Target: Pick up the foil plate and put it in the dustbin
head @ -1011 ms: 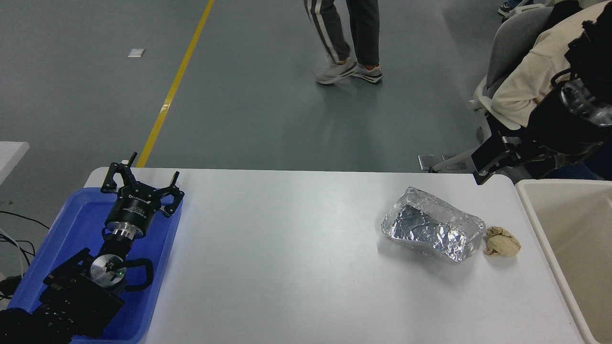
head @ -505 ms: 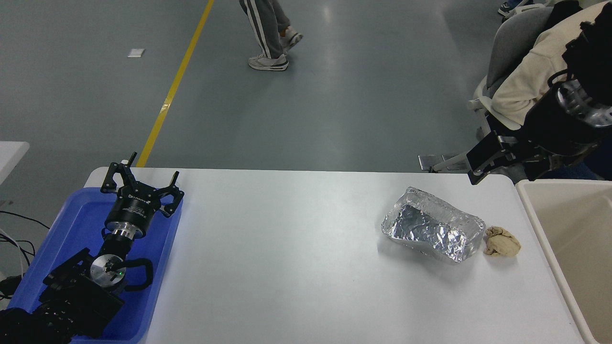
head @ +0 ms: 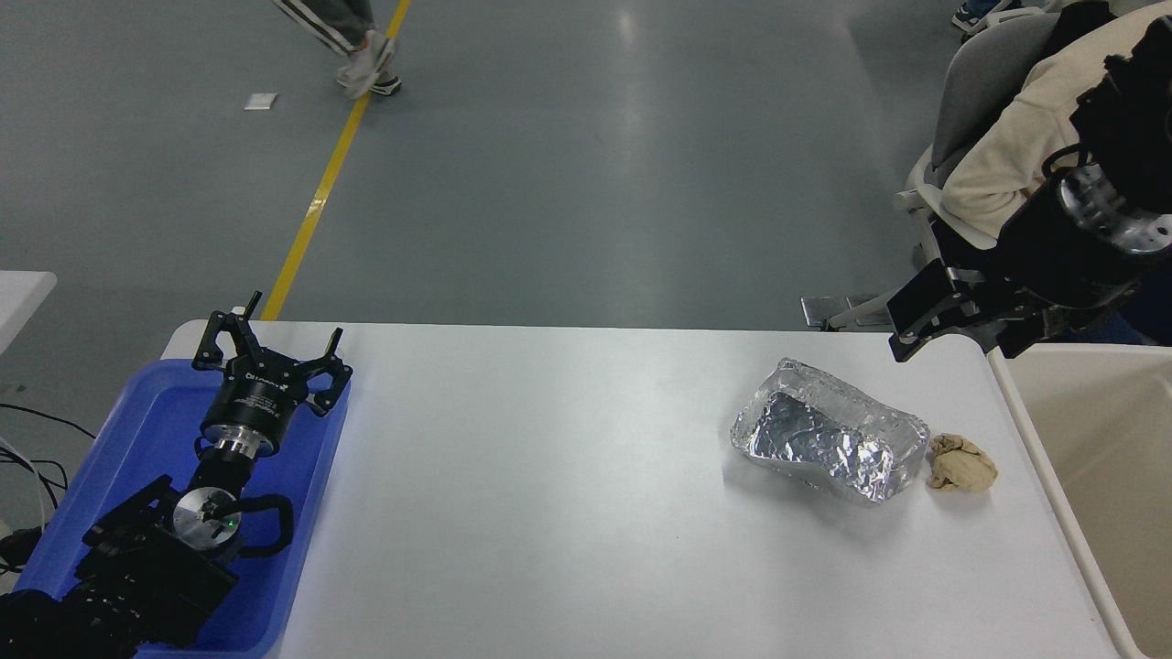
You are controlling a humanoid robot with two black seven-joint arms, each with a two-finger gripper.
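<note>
Right gripper (head: 952,316) in view toward the frame's right edge; fingers spread open. Below-left of it, on white table (head: 549,503): foil plate (head: 829,442), untouched, touching a tan paper wad (head: 961,463). Just below-right: dustbin (head: 1090,439), cropped. Far left: left gripper (head: 267,352) spread above blue tray (head: 146,430). Beyond: grey floor, yellow line.

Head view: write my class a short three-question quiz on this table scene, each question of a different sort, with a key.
1. True or false: the right gripper is shut on the foil plate.
2. What lies just right of the foil plate? A) paper wad B) a cup C) a spoon
3. Fill in: the parked left gripper hangs over the ____ tray.

Key: 1 false, it is apart from the plate, near the table's far edge; 2 A; 3 blue. The dustbin stands at the table's right end.
</note>
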